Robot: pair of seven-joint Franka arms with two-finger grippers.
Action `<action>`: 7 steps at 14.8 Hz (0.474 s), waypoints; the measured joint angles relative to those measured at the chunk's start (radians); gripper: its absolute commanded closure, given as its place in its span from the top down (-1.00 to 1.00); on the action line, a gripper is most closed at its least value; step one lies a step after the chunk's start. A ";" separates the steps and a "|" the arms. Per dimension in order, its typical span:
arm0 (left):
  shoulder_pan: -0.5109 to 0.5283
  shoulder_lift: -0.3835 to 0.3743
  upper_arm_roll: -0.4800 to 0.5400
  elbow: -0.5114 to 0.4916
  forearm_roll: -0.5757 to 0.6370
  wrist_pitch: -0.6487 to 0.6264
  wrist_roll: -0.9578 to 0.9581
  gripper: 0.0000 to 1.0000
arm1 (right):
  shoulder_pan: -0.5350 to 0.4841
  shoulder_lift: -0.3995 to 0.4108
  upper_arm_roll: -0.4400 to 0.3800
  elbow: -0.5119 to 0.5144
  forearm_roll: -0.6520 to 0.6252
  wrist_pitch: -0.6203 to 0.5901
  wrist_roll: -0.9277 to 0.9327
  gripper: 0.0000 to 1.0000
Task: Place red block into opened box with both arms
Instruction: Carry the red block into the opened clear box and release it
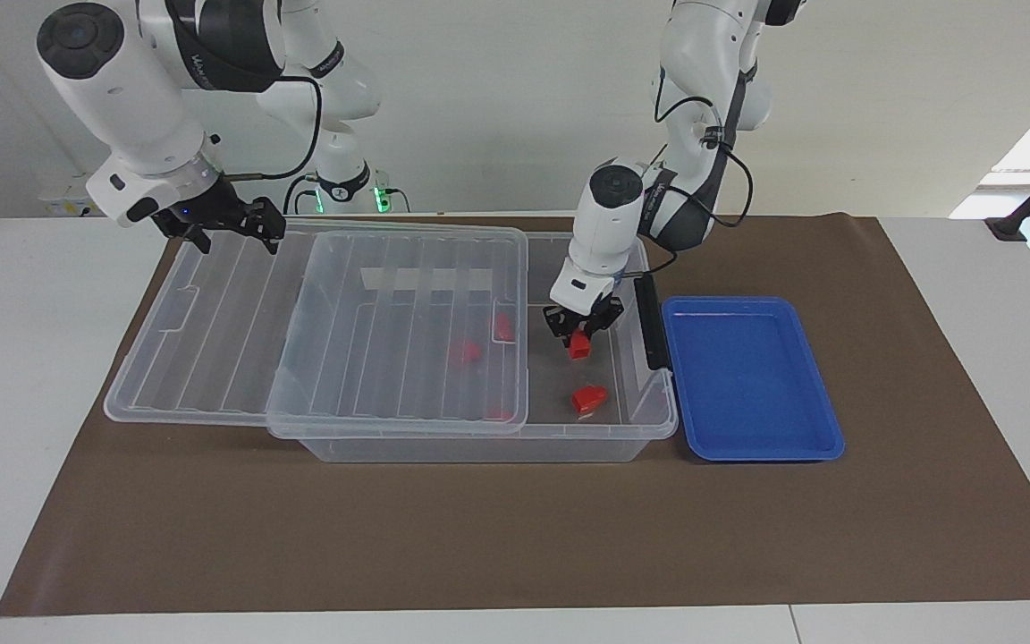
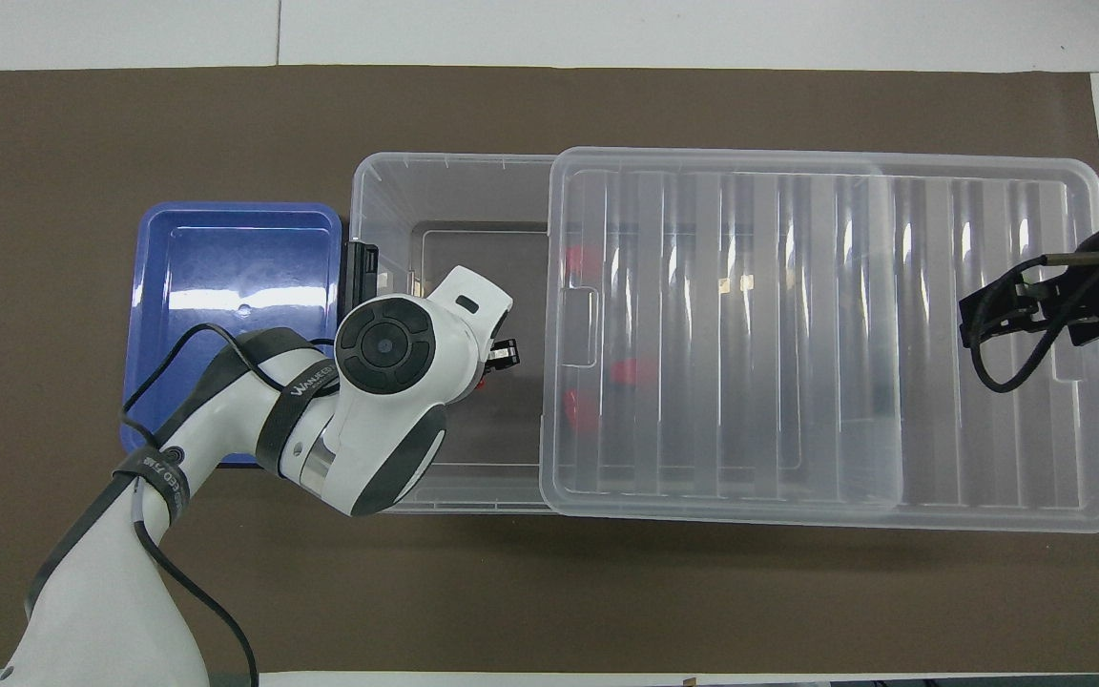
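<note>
The red block (image 1: pixel 578 344) looks light, rigid and smooth, a hard plastic piece best pinched across its flat sides. The left gripper (image 1: pixel 580 334) has it clamped, pointing down into the uncovered end of the clear box (image 1: pixel 479 445), its arm bent steeply. The right gripper (image 1: pixel 231 228) hangs spread open over the slid-aside lid (image 1: pixel 211 304), waiting.

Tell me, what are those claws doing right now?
Left claw shut on red block, down inside the open box. Right claw open over the slid-aside lid, waiting. Nothing blocks the drop.
</note>
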 measured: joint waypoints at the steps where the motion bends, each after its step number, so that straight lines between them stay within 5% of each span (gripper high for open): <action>1: 0.000 0.002 0.001 -0.006 0.000 0.005 0.000 0.83 | 0.000 -0.001 0.000 0.000 0.000 0.012 0.000 1.00; 2: 0.000 0.002 0.002 -0.008 0.000 0.006 0.000 1.00 | 0.000 -0.001 -0.001 0.000 0.000 0.020 0.000 1.00; 7: 0.000 -0.016 0.003 0.001 0.000 0.005 0.000 1.00 | -0.001 -0.001 -0.004 0.000 0.000 0.030 0.000 1.00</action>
